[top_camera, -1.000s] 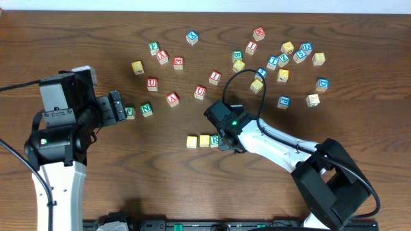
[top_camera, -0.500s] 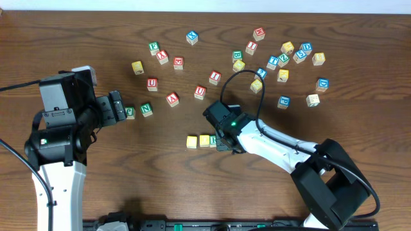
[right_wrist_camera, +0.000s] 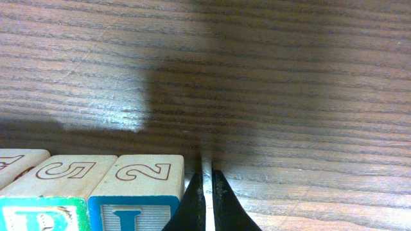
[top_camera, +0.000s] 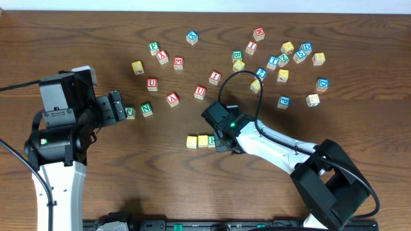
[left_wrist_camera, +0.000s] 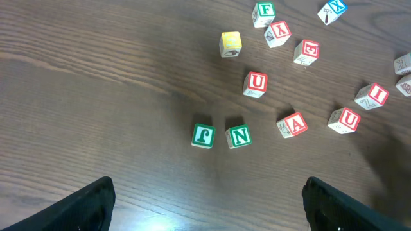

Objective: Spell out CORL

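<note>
On the brown wooden desk [top_camera: 148,186], two yellow-topped wooden cubes [top_camera: 191,142] lie in a row with a green-lettered white wooden cube [right_wrist_camera: 45,202] and, at the right end, a white wooden cube with a blue L [right_wrist_camera: 138,192]. The right pincer [right_wrist_camera: 205,176], closed tight and empty, stands just beside it. The left pincer [left_wrist_camera: 207,196] gapes wide, empty, at the desk's left.

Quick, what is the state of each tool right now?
Left tool: open, holding nothing.
Right tool: closed, holding nothing.
</note>
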